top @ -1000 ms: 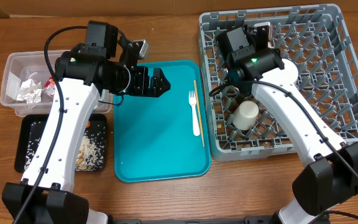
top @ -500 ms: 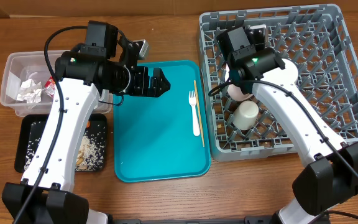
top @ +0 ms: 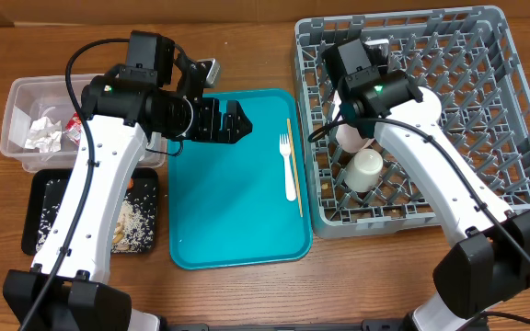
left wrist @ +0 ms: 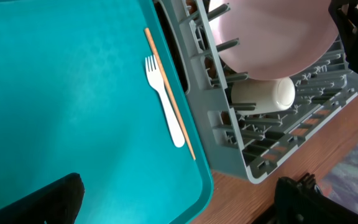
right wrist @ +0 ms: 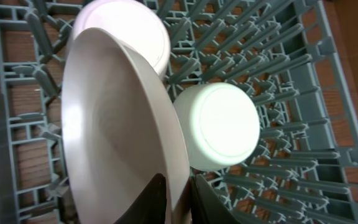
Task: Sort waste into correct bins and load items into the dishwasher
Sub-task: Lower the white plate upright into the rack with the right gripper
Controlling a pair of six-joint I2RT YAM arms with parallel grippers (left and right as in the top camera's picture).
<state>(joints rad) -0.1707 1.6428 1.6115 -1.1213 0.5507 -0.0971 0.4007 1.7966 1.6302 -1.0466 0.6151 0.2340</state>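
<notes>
A pale-pink bowl (right wrist: 117,124) stands on edge among the pegs of the grey dishwasher rack (top: 486,110). My right gripper (right wrist: 181,186) is opening to let go of its rim, one finger inside and one outside. A small white cup (right wrist: 222,127) lies just to its right, and another white bowl (right wrist: 126,31) sits behind. My left gripper (left wrist: 182,205) hangs wide open over the teal tray (top: 228,211) with nothing between its fingers. The white fork (top: 289,170) and the wooden stick (top: 294,165) lie on the tray's right side.
The clear tub (top: 21,101) at far left holds crumpled napkins (top: 41,133) and a red wrapper (top: 74,126). Below it, the black tray (top: 40,198) holds beige crumbs (top: 132,225) and a bit of carrot (top: 132,184). Bare wooden table surrounds everything.
The right arm has lowered the bowl into the rack, so the bowl now shows beside the cup from above. The left arm has not moved.
</notes>
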